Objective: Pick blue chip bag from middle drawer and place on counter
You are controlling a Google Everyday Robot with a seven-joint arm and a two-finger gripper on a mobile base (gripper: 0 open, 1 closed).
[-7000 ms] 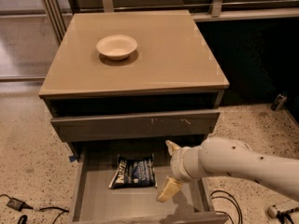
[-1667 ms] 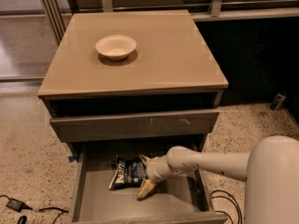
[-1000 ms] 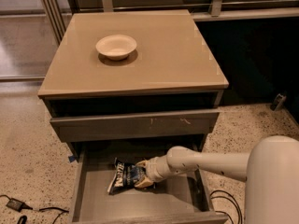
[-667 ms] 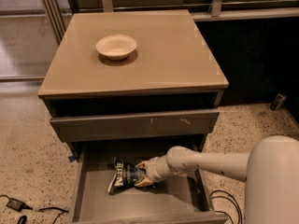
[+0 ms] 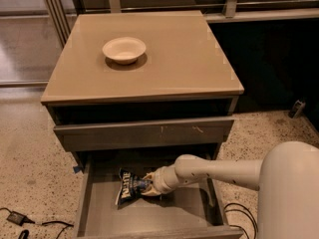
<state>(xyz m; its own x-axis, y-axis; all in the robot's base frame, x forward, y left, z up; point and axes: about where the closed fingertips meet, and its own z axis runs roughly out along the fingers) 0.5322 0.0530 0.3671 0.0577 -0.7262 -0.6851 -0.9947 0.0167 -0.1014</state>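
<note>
Jaws of the gripper (image 5: pixel 148 185) clamped on the right edge of the chip bag (image 5: pixel 128 185), low inside the open drawer (image 5: pixel 192 212). Bag lies left of centre on the drawer floor, clear of both side walls, with bare floor in front and to the right. Versus 1.7 s ago: jaws were apart, now together; bag barely shifted. Closed drawer front (image 5: pixel 144 133) overhangs just above the arm (image 5: pixel 219 169). Bowl (image 5: pixel 124 49) on worktop (image 5: pixel 189 59), rear left.

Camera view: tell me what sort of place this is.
Likely an indoor lab or office test area: speckled terrazzo floor, loose cables, a bowl on the counter. The gripper is in the middle drawer, at the blue chip bag.
</note>
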